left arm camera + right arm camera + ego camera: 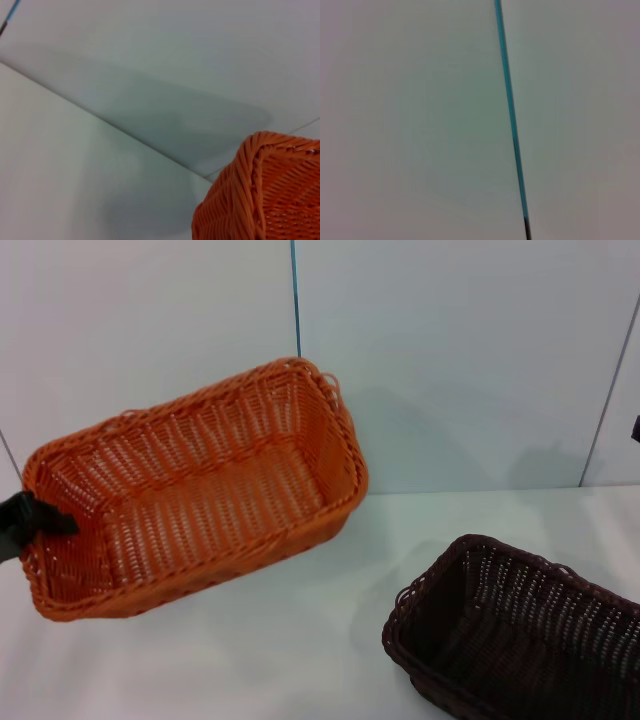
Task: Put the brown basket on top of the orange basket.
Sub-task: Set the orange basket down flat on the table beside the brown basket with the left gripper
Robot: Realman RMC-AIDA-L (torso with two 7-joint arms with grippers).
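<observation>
Brown basket [520, 640] rests on my tabletop [300, 660], right side. My left gripper [30, 522] clamps the orange basket [195, 490] rim, holding it tilted above the tabletop, apart from it.

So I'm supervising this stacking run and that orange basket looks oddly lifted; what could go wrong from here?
The left claw grips only one short end of the orange basket, which hangs tilted off the table; it might slip or swing.

The task wants the brown basket on top, yet the orange one is raised, so the stack may end up reversed.

The brown basket sits near the head view's lower right corner, partly cut off, which could make later placement hard to judge.
</observation>
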